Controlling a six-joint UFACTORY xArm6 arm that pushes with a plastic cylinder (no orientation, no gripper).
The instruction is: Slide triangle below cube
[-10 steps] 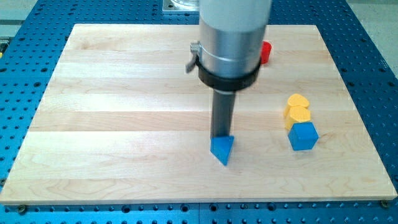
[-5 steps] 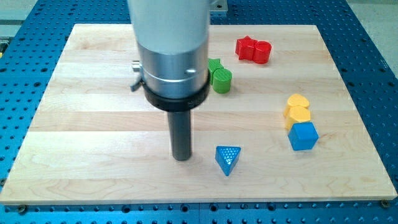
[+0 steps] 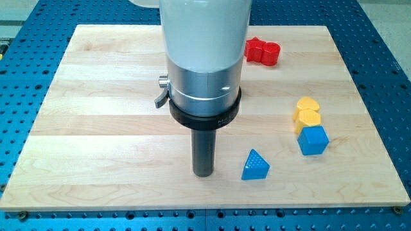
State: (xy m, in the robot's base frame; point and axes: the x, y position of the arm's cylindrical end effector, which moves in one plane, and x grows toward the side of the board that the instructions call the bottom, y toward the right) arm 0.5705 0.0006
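Observation:
A blue triangle (image 3: 255,165) lies on the wooden board (image 3: 96,128) near the view's bottom, right of centre. A blue cube (image 3: 313,140) sits further to the view's right and slightly higher, with a gap between them. My tip (image 3: 203,174) rests on the board to the left of the triangle, a short gap away from it.
A yellow hexagonal block (image 3: 307,113) touches the top of the blue cube. A red block (image 3: 262,51) lies near the board's top edge. The arm's wide silver body (image 3: 204,64) hides the middle of the board. Blue perforated table surrounds the board.
The triangle has moved to the right and turned, now nearer the cube. My tip went from above the triangle to its left, then followed rightward. The green block is now hidden behind the arm.

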